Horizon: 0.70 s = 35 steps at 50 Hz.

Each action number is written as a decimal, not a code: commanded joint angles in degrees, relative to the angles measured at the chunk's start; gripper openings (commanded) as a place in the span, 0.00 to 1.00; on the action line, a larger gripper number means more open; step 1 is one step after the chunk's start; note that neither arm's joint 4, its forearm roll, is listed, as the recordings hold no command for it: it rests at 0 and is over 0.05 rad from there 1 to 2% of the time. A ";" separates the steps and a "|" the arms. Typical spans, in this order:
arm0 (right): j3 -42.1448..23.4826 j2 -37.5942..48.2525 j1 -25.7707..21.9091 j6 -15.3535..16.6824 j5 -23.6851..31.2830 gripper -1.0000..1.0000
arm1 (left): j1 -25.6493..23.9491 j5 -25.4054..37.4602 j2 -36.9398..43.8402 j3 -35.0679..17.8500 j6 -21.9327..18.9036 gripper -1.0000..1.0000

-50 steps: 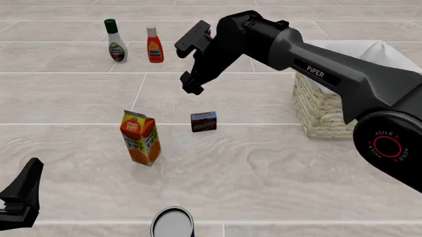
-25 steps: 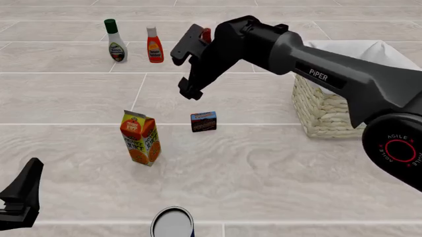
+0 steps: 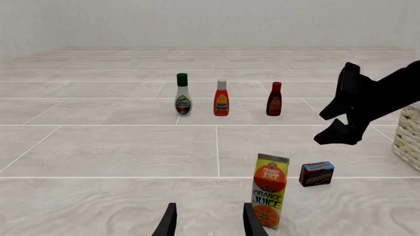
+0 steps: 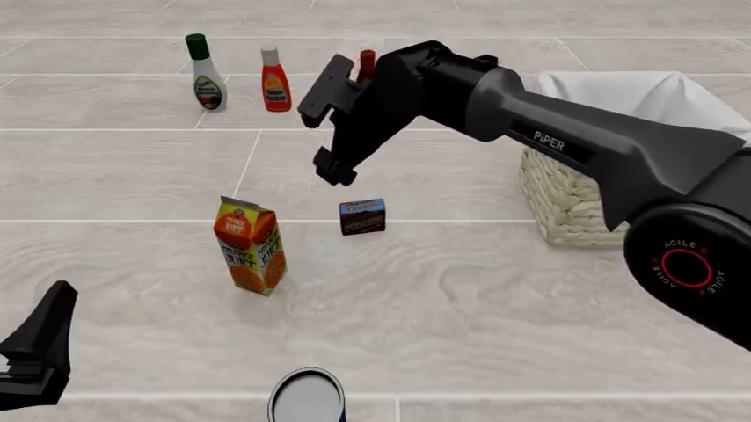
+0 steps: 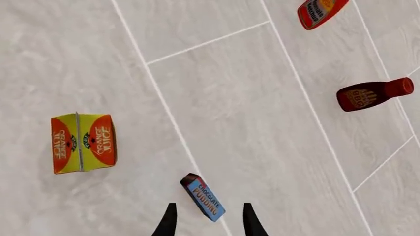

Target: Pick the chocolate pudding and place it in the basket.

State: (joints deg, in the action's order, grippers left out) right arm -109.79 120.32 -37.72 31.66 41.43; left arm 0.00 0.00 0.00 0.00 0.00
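A: What is seen to have changed over the last second?

B: The right gripper has been carried a little to the left and farther out over the floor. More of the dark red sauce bottle is now uncovered behind it. Nothing else has been moved.

A: How is that claw held?

B: Its jaws are spread apart and nothing is held between them. In the right wrist view the two dark fingertips are seen on either side of the pudding carton, well above it.

A: Where is the pudding carton placed?

B: It stands upright on the pale tiled floor, just right of the orange juice carton and well left of the basket. It is a small dark brown box with a blue top edge and a reddish label.

A: And the basket?

B: A square shape of cream woven wicker is shown, with white cloth folded over the rim.

A: The left gripper?

B: It is kept low at the near left, released, with a clear gap between the fingers. Two more bottles, a white one with a green cap and an orange-red one, are stood at the far side.
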 commanded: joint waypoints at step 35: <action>-3.35 5.64 -1.34 -3.01 0.31 1.00 | 0.00 0.00 0.00 0.00 0.00 1.00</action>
State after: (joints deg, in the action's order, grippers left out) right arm -113.03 125.01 -38.91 29.36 41.81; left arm 0.00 0.00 0.00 0.00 0.00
